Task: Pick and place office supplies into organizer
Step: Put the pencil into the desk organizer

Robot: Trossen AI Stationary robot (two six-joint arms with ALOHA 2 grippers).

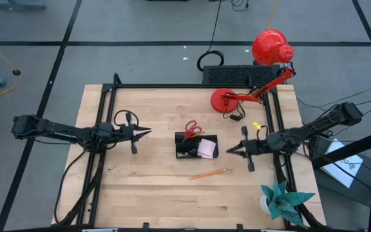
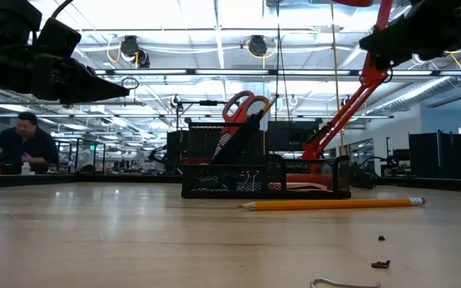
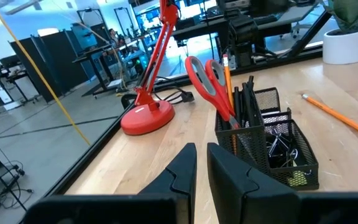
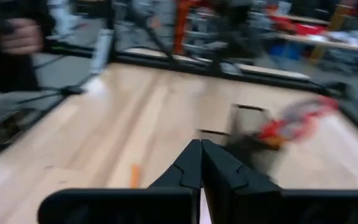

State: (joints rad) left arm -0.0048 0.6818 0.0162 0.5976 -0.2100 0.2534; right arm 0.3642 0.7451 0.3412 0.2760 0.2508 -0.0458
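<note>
The black mesh organizer [image 1: 178, 147] stands at mid-table. Red-handled scissors [image 3: 207, 78] and dark pens [image 3: 248, 102] stand upright in its tall compartment. Black clips [image 3: 278, 146] and a pink pad [image 1: 206, 149] lie in its low compartments. An orange pencil [image 1: 209, 174] lies flat on the table just on the near side of the organizer. My left gripper [image 1: 148, 131] hovers to the organizer's left and points at it, fingers nearly together with nothing between them. My right gripper [image 1: 229, 151] hovers shut and empty just to the organizer's right.
A red desk lamp [image 1: 269, 48] stands with its base [image 1: 227, 100] at the back right, a black ribbed box [image 1: 237, 74] behind it. A teal paper plant [image 1: 282, 200] sits at the near right corner. Bare wood lies at the near left.
</note>
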